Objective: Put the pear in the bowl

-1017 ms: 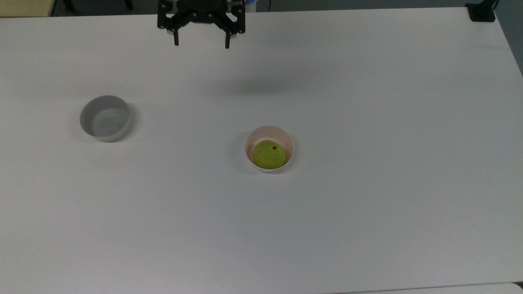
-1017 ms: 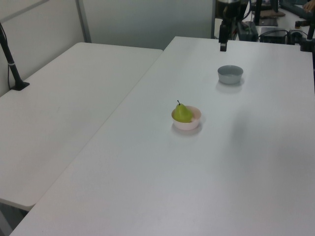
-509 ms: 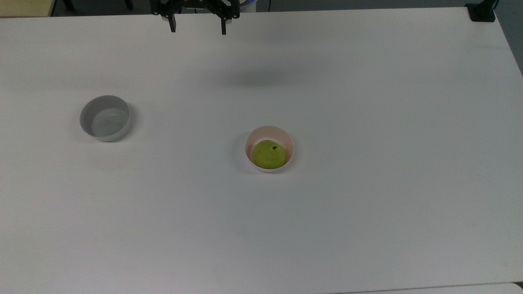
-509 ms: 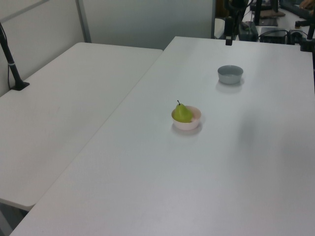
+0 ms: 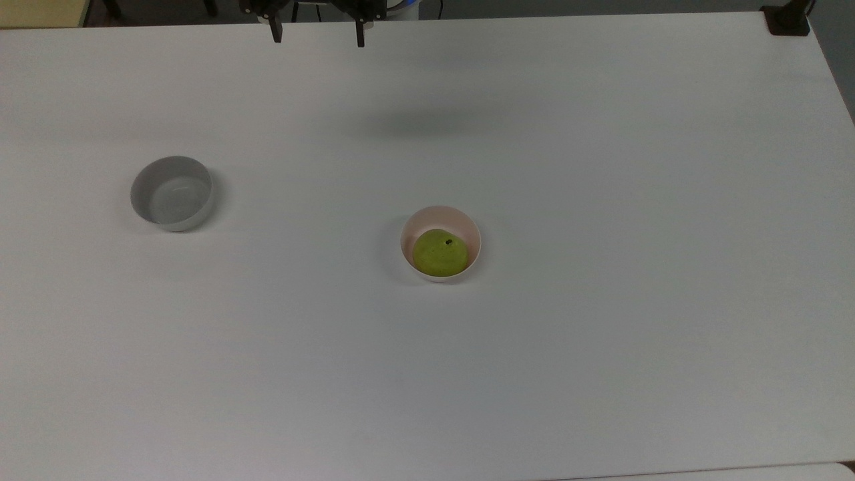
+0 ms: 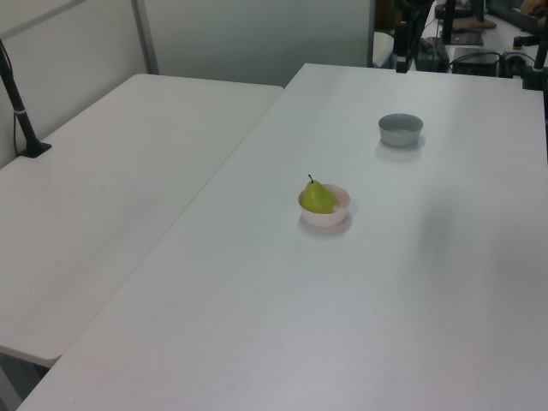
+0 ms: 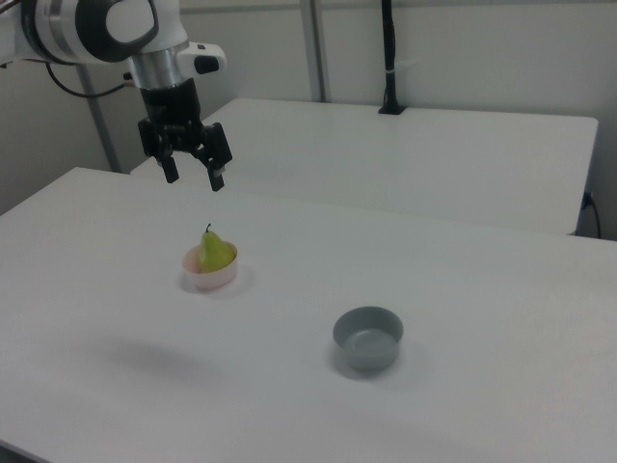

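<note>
Scanning the top view from its left, the grey-white bowl (image 5: 172, 193) stood empty, with straight sides. Further right, the pear (image 5: 439, 252), yellow-green and rounded with a short dark stem, sat inside the pale pink bowl (image 5: 462, 218), smooth and plain. The hand (image 5: 316, 33) had risen and drawn back toward the far edge of the white matte counter (image 5: 601, 334) within the last second, its fingers spread apart and holding nothing. I judged the placing finished, only the retreat remaining.

Below the raised jaws, the bench (image 5: 601, 200) lies bare; two obstacles stand on it well apart: the bowl (image 7: 210, 272) holding the pear (image 7: 217, 253), and a grey bowl (image 7: 367, 338).
</note>
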{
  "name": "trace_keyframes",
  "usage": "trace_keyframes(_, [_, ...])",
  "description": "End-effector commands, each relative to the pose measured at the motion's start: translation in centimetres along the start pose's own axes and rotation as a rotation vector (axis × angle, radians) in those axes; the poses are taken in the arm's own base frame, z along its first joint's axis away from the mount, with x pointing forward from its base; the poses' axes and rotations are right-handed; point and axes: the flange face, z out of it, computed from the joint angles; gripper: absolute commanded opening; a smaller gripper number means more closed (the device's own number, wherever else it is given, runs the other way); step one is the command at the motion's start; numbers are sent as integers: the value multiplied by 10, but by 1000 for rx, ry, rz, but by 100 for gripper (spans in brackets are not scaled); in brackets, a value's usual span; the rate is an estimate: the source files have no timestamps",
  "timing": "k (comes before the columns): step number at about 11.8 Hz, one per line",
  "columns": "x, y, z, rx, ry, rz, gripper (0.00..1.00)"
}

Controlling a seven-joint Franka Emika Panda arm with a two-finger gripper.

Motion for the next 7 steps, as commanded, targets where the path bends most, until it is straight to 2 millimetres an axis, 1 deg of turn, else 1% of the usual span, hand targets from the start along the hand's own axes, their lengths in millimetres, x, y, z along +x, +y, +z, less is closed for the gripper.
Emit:
trace_keyframes(1, [-6,-2,-6,20,-11,-18,100])
trace_keyframes(7, [-7,-2,-6,20,-13,-13,100])
